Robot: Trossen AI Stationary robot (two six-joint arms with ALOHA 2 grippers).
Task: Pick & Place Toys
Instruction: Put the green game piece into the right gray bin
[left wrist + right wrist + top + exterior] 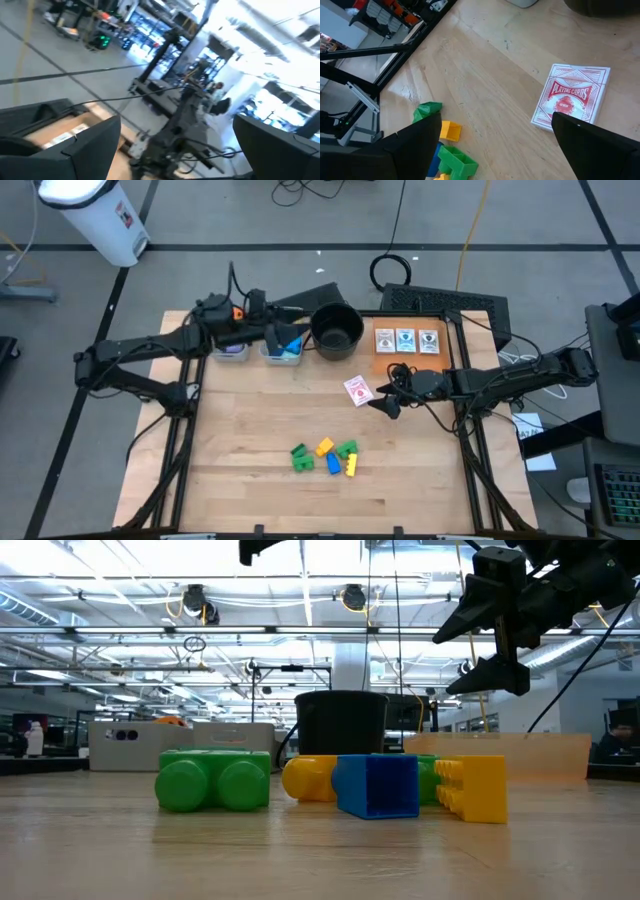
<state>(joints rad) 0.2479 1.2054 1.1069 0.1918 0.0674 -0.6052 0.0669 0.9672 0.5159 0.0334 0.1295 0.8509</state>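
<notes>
Plastic blocks (326, 457): clustered near the front middle of the desk (250, 480), touching or just beside one another. Green block (213, 781) at the left of the heap, yellow block (308, 779) and blue block (378, 785) in the middle, a second yellow block (472, 789) at the right, another green one half hidden behind.

Likely light, hollow and stiff, with no give under a squeeze. Smooth, glossy skin, so probably slippery on rounded studs. Best taken across two flat, parallel side walls, low on the body rather than on the studs. Crowding in the heap probably calls for an outer piece first, to keep from nudging neighbours.

Bright, saturated colours, with studded tops and squared bodies.

Three packs of playing cards (405, 340) lie far right in an orange bin, beside the round black pot (336, 330). Boxed, so thick enough to pinch; the sides probably offer the best hold.

Red playing-card pack (572, 97) lies flat right of centre. Right jaws hang just beside it, spread wide and holding nothing. Left jaws sit just left of centre over the grey bins (232, 350), likewise wide and empty.
</notes>
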